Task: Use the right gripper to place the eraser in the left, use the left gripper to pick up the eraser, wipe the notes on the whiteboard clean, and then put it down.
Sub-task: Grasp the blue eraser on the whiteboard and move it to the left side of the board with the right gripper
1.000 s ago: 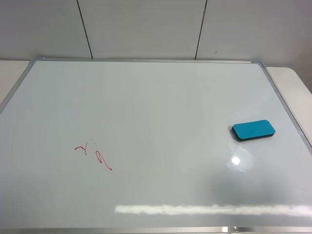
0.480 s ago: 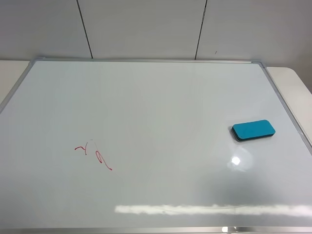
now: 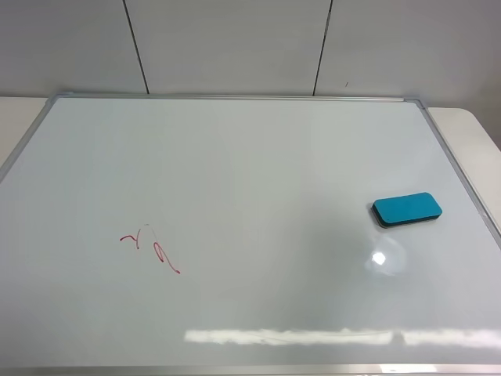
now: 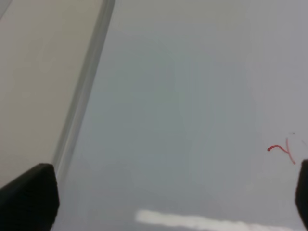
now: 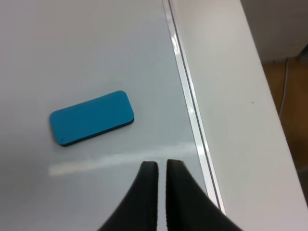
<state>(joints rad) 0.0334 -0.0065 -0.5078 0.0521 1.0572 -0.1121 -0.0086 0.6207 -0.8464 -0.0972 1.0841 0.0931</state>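
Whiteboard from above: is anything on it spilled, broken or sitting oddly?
Nothing stands out. The whiteboard looks intact; the eraser lies flat near its right edge, slightly angled to the frame. The red notes at lower left are plain marker strokes, and the bright spot beside the eraser is only glare.

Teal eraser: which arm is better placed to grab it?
Right. On the silver-framed whiteboard, the teal oblong eraser lies far right, just ahead of the right gripper; the left gripper faces the red marker notes.

Black tapered right fingers [image 5: 148, 192]; black blocky left fingers [image 4: 30, 197].
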